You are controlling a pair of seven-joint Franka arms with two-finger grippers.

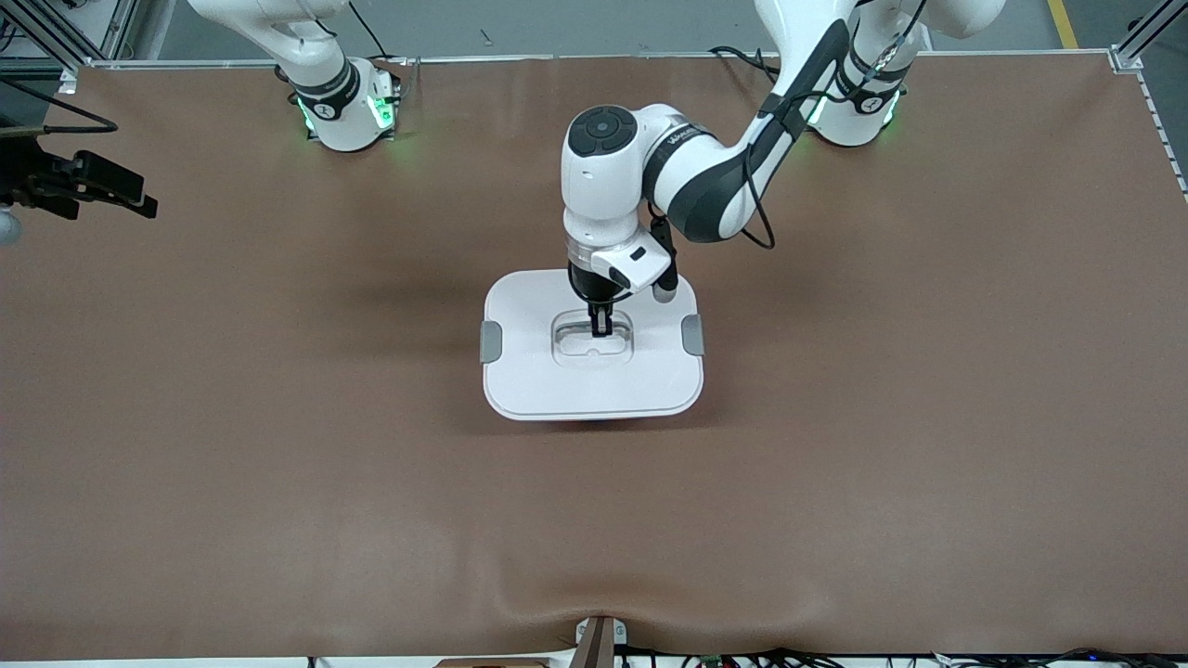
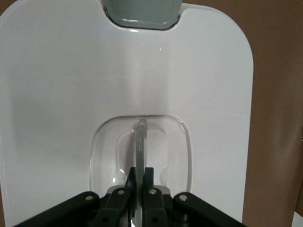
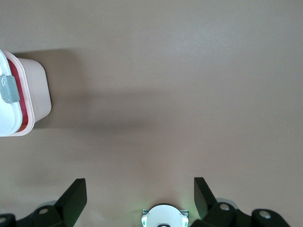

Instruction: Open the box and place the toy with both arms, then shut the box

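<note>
Mid-table sits the rounded translucent pink plastic box (image 1: 592, 345), white lid (image 1: 557, 380) on. Left gripper (image 1: 600, 325) is pinched tight on its recessed centre handle (image 2: 141, 137); right gripper (image 3: 140, 197) waits wide open, empty, over its base.

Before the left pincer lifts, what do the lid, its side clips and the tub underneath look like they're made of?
Lid: likely hard white plastic, glossy, with soft reflections. Clips: grey, matte, probably plastic. Tub: pale pink, seemingly translucent plastic; something red shows at its rim. The left pincer is shut on the clear-looking handle.
</note>
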